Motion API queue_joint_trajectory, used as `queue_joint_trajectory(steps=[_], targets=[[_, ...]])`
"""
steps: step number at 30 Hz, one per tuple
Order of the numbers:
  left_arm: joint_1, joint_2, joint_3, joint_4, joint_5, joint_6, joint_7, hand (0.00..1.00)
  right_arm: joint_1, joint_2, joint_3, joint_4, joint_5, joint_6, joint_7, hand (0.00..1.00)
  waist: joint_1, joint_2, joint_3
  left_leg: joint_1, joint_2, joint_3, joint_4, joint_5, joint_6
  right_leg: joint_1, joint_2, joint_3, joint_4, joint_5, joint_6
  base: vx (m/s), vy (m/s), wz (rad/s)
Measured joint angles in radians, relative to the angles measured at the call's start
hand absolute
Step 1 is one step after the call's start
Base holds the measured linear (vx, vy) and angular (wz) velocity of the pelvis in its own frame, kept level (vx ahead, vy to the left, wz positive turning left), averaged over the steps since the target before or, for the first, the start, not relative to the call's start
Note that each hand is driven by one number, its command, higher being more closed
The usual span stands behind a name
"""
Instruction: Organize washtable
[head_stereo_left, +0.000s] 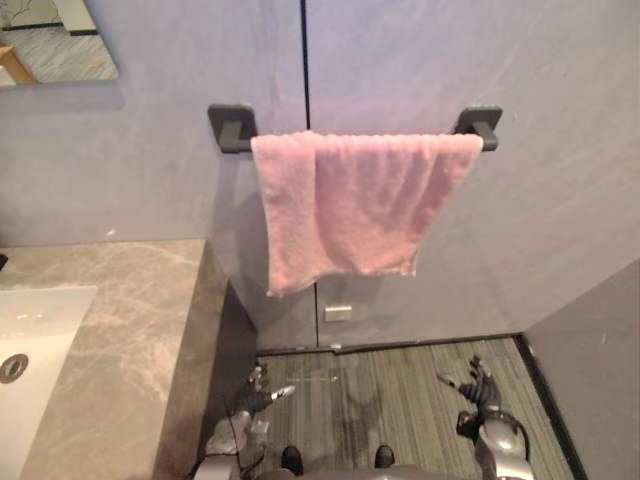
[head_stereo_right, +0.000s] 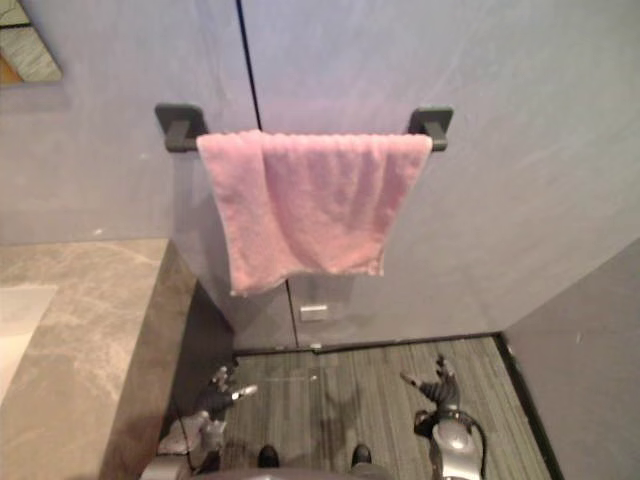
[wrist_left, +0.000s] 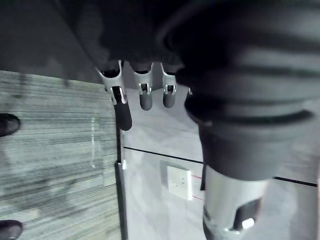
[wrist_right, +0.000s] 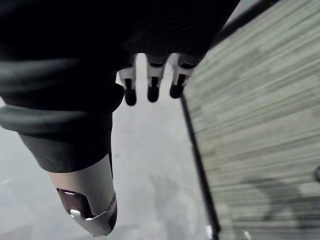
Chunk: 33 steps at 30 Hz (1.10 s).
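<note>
The towel (head_stereo_left: 350, 205) hangs folded over the wall rail (head_stereo_left: 480, 124), high above and between the left hand (head_stereo_left: 258, 395) and the right hand (head_stereo_left: 478, 388), presumably stowed clear of the counter (head_stereo_left: 130, 320) beside the left hand, while both hands hang low, fingers slack and empty, both on the move.

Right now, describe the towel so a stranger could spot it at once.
On the grey wall right of the marble counter runs a dark rail. Over it hangs the pink towel, the only cloth in sight, its left corner drooping lowest.
</note>
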Motion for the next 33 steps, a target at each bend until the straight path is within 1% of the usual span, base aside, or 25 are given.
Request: queue_joint_trajectory(steps=[4,7,10,15,20,33], targets=[[0.001,-0.003,0.001,0.103,0.083,0.005,0.026,0.00,0.027,-0.001,0.000,0.116,-0.003,0.006,0.001,0.00,-0.001,0.009,0.000,0.015,0.002,0.002,0.000,-0.003,-0.005,-0.002,-0.002,0.001,0.028,-0.019,0.006,-0.06,-0.006,0.01],[0.002,-0.018,0.022,0.135,0.120,0.006,0.039,0.00,0.041,-0.001,0.001,0.132,-0.004,0.019,0.001,0.00,0.000,0.012,-0.001,0.017,0.007,0.006,-0.001,-0.004,-0.006,-0.002,-0.002,-0.001,0.033,-0.026,0.003,-0.05,-0.014,0.03],[0.001,-0.028,0.033,0.163,0.136,0.007,0.042,0.00,0.040,-0.003,0.001,0.152,-0.004,0.023,-0.002,0.00,0.001,0.013,-0.002,0.019,0.009,0.007,-0.001,-0.004,-0.006,-0.001,-0.001,0.000,0.034,-0.027,0.003,-0.05,-0.009,0.00],[-0.001,-0.036,0.040,0.198,0.157,0.019,0.059,0.00,0.039,-0.002,0.001,0.203,-0.004,0.036,-0.004,0.00,0.002,0.019,-0.005,0.020,0.010,0.008,-0.005,-0.005,-0.008,-0.001,0.000,0.000,0.037,-0.028,0.002,-0.01,-0.002,0.00],[-0.006,-0.036,0.041,0.217,0.157,0.022,0.060,0.00,0.028,-0.002,0.002,0.238,-0.003,0.037,-0.007,0.00,0.003,0.020,-0.005,0.021,0.013,0.005,-0.001,-0.006,-0.010,-0.001,0.002,-0.004,0.042,-0.030,0.003,0.00,-0.003,0.01],[-0.014,-0.036,0.040,0.239,0.170,0.023,0.063,0.00,0.027,0.016,0.022,0.242,-0.004,0.037,-0.022,0.00,0.004,0.020,-0.004,0.034,0.014,-0.005,0.000,-0.007,-0.011,0.016,0.001,-0.020,0.050,-0.039,0.003,0.01,-0.005,0.02]])
